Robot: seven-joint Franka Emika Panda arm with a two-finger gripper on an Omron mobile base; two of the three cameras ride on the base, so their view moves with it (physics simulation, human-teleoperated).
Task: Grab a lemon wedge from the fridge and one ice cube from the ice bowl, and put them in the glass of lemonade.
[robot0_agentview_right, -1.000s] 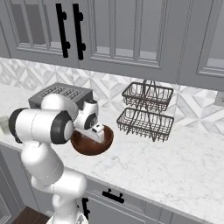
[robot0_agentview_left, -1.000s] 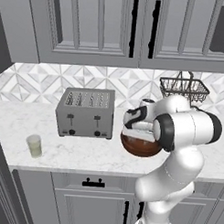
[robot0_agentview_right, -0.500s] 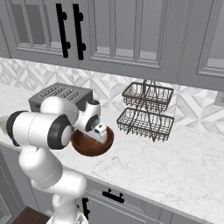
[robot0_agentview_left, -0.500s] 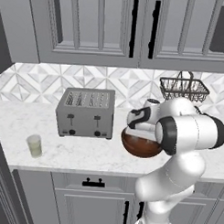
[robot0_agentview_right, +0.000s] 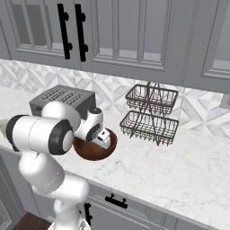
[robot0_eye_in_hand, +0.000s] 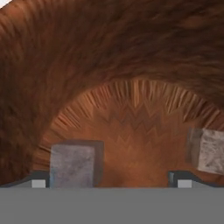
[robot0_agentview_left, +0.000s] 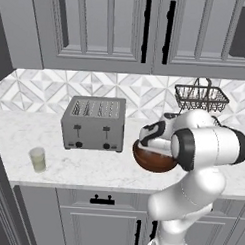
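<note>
Both base cameras look down across the counter (robot0_agentview_left: 93,168) from opposite sides; hand camera peers closely into the ice bowl (robot0_eye_in_hand: 131,65).

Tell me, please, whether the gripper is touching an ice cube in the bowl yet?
Cannot tell. In the hand view the open gripper is deep in the ice bowl, a grey ice cube beside its fingertip, any gap hidden.

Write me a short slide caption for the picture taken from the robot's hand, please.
Open two-finger gripper lowered inside the reddish-brown wooden ice bowl, with two pale grey ice cubes on its bottom.

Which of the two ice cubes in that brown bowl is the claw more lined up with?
The left cube, just above the left fingertip; the other cube sits farther right, outside the right fingertip.
</note>
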